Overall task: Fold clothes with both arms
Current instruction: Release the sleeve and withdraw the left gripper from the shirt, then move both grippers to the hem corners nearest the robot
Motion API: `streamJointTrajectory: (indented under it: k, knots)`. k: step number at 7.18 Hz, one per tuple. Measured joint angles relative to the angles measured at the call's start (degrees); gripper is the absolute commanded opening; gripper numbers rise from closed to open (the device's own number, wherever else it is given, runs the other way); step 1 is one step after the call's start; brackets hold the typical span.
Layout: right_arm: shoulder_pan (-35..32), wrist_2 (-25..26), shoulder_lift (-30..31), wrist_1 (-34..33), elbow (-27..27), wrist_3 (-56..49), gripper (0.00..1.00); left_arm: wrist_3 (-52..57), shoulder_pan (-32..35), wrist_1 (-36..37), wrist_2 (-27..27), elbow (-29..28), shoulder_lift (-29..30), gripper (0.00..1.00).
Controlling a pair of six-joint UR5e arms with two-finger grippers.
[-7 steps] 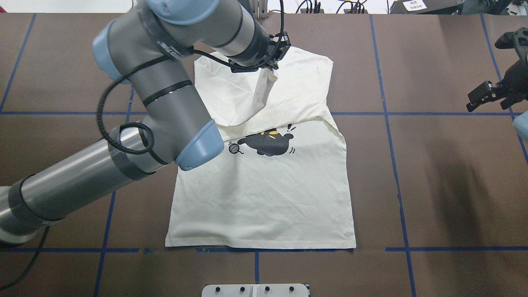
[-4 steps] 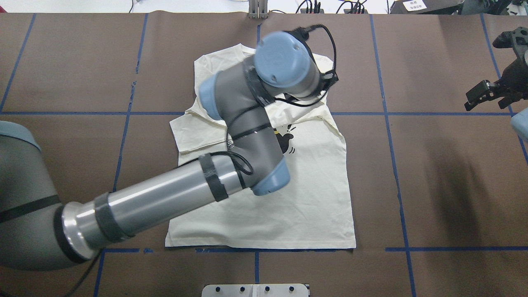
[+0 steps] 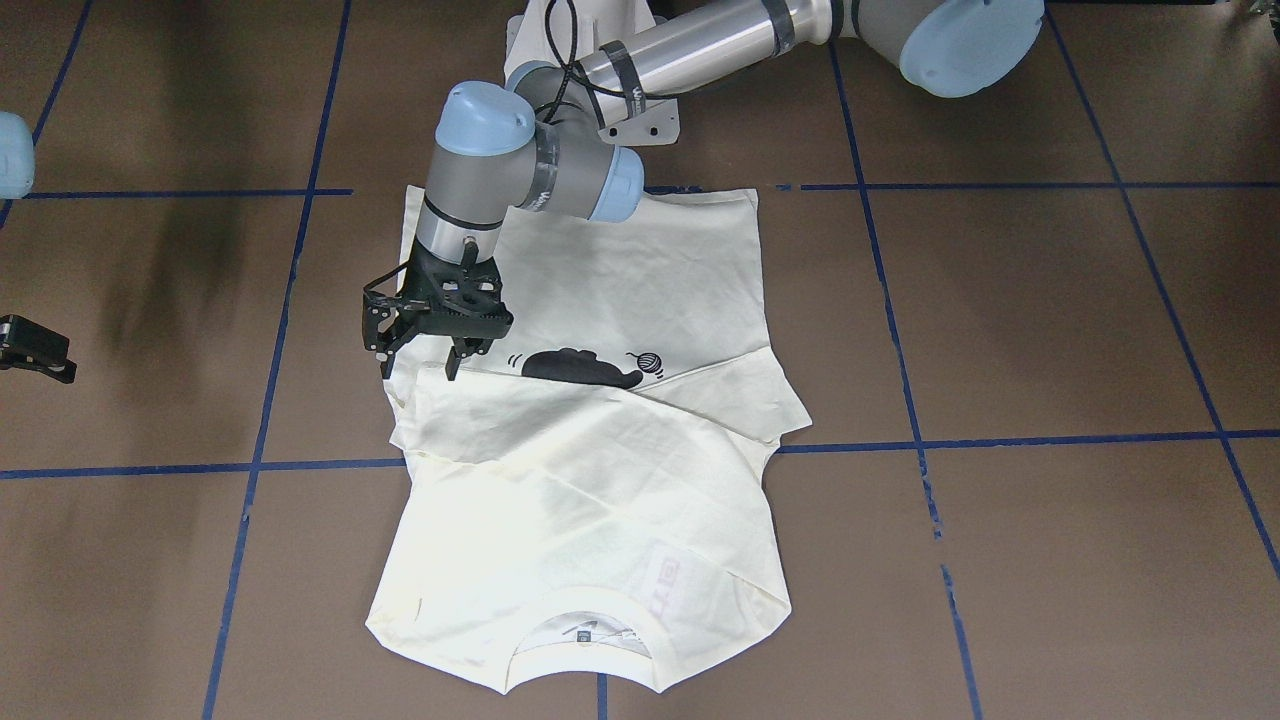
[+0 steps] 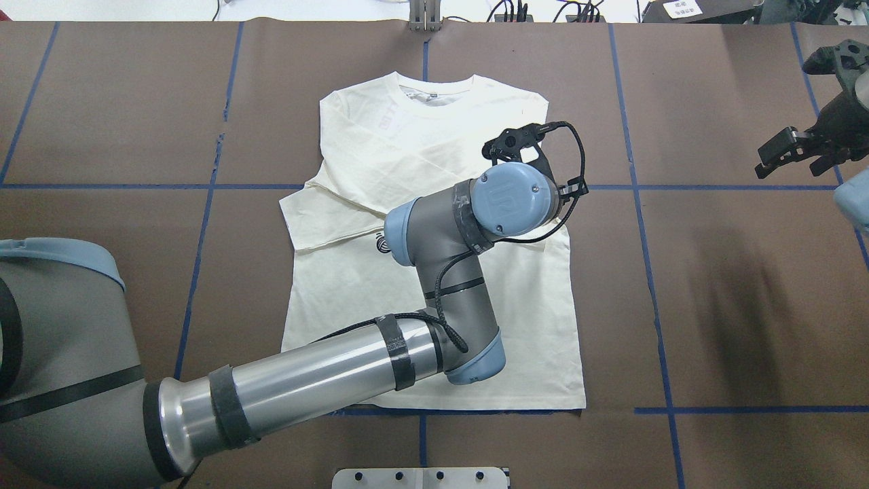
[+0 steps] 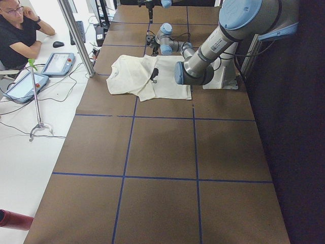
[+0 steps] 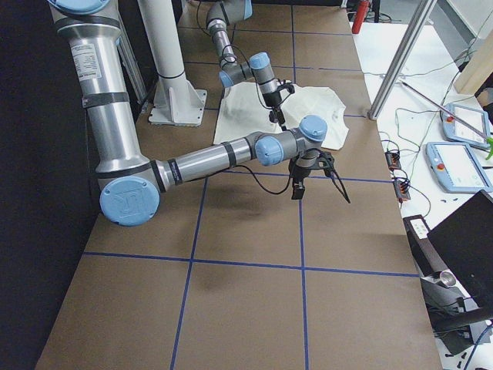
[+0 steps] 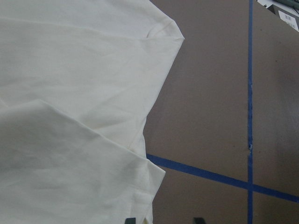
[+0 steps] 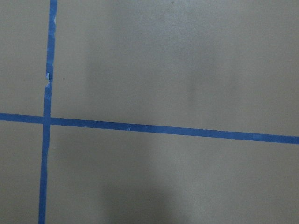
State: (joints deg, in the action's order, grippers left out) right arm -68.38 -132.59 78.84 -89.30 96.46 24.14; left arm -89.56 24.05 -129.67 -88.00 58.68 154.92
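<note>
The cream-white T-shirt (image 4: 434, 129) lies flat on the brown table, collar at the far side, with its upper part and a sleeve folded over the body. Only a strip of the black cat print (image 3: 575, 367) shows. It doesn't show in the left wrist view (image 7: 70, 93). My left gripper (image 3: 420, 368) is open and empty, pointing down just above the shirt's right edge at the fold. In the overhead view its wrist (image 4: 510, 202) hides the fingers. My right gripper (image 4: 791, 149) is open and empty, off the shirt near the table's right side.
Blue tape lines (image 4: 645, 187) divide the brown table (image 4: 713, 305) into squares. A white base plate (image 4: 421, 477) sits at the near edge. A metal post (image 4: 424, 13) stands at the far edge. An operator (image 5: 15, 30) sits beyond it beside tablets.
My left gripper held the lifted sleeve cuff, carried it rightward across the shirt and let it go. The sleeve now lies flat. The right gripper has barely shifted.
</note>
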Motion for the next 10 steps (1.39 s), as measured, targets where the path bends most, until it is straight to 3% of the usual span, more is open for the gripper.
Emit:
streamJointTrajectory:
  k: [1,3,5,7,10]
  knots:
    - [0.0,-0.3,-0.2,0.0,0.2,0.2,1.0,0.5,0.3,0.1,-0.6,3.0,-1.8,1.0]
    - [2.4,-1.0,-0.3,3.6,1.7,7.6,1.0,1.3,3.3,2.6,-8.7,6.7,-4.5,1.0]
    - [10.0,3.0,1.7,15.1,4.2,24.6,1.0,8.0,6.1,12.0,-14.0,17.5,-11.7,1.0]
    - [21.3,11.6,6.3,22.0,10.7,39.0,1.0,17.9,8.9,23.4,-17.1,33.3,-22.3,1.0]
    - [44.6,30.2,9.4,22.7,19.8,60.6,1.0,31.4,12.7,31.4,-18.1,54.3,-40.3,1.0]
